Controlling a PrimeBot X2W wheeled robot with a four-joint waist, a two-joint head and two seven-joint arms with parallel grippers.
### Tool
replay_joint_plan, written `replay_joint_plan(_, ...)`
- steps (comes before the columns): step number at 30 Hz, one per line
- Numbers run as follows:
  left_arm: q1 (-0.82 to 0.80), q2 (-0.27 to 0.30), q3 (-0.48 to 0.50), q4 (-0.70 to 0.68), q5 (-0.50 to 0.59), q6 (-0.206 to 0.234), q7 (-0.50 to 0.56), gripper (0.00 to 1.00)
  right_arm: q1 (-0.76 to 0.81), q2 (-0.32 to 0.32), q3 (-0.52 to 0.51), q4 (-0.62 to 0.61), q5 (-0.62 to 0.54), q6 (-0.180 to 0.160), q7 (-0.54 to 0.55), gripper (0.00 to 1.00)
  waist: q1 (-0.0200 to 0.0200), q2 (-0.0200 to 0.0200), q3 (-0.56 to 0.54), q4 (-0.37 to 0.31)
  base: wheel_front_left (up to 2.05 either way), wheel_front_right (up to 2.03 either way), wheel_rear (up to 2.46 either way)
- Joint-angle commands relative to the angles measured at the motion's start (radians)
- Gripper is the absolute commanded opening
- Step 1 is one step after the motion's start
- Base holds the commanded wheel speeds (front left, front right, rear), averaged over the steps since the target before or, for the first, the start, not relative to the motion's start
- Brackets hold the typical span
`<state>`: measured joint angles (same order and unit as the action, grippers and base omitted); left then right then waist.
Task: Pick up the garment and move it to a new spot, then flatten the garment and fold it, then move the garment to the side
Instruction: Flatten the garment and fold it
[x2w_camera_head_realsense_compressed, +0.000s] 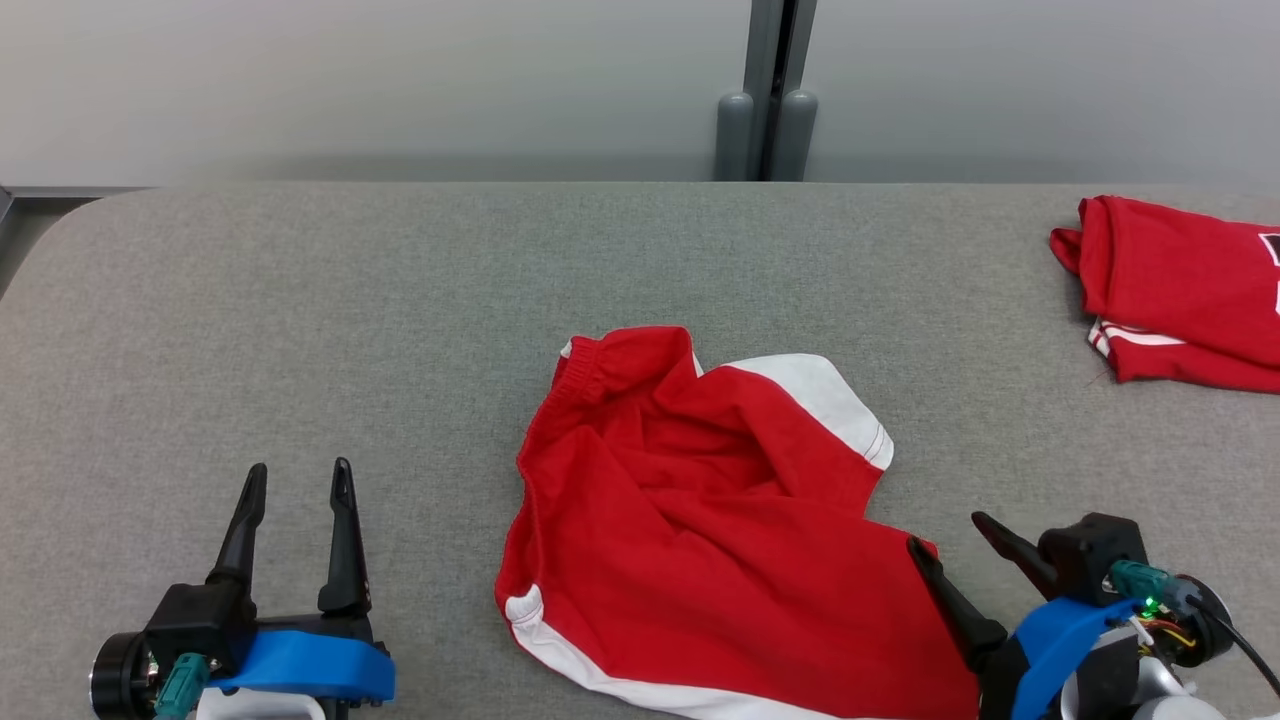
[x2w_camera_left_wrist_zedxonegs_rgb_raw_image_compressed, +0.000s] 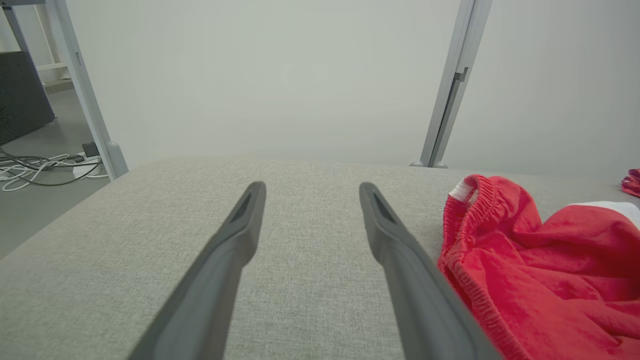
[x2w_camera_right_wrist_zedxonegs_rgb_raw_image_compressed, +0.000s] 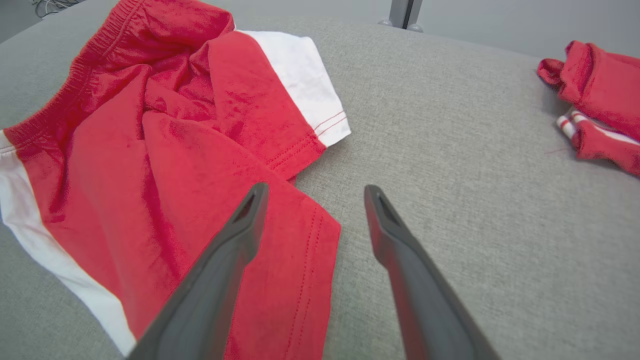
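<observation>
Two open, empty grippers: the left gripper waits near the crumpled red garment at the middle of the table; the right gripper is above its hem. To flatten, pull opposite corners outward.

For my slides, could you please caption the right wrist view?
Open right hand above the hem of crumpled red-and-white fabric shorts on a grey cloth-covered table.

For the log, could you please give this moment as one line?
garment: crumpled on table | left gripper: open, empty | right gripper: open, empty
</observation>
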<state>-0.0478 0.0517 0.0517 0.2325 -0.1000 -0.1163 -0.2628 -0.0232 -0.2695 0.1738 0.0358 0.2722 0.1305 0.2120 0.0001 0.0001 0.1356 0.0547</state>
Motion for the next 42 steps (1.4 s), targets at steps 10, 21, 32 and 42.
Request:
replay_joint_plan(10,-0.036,-0.002,-0.011,0.002,-0.011,0.0,-0.002,1.0,-0.142,-0.036,0.123,0.244,0.008,0.0,0.009,1.0,-0.0001,-0.0001,0.034,0.033,0.0,0.0,0.0)
replay_joint_plan(21,-0.041,-0.002,-0.007,-0.002,-0.017,0.01,-0.002,1.0,-0.288,-0.052,0.168,0.357,0.053,0.0,-0.073,0.0,-0.0001,-0.0001,0.041,0.031,0.0,0.0,0.0)
replay_joint_plan(32,-0.056,-0.002,-0.015,0.009,-0.02,0.007,-0.002,1.0,-0.425,-0.02,0.161,0.549,0.068,0.0,-0.179,1.0,-0.0001,-0.0001,0.026,0.04,0.0,0.0,0.0)
replay_joint_plan(42,-0.014,0.004,0.006,0.007,-0.003,0.003,-0.002,1.0,-0.366,-0.011,0.042,0.559,0.116,0.0,-0.416,1.0,-0.0001,-0.0001,-0.016,-0.008,0.0,0.0,0.0)
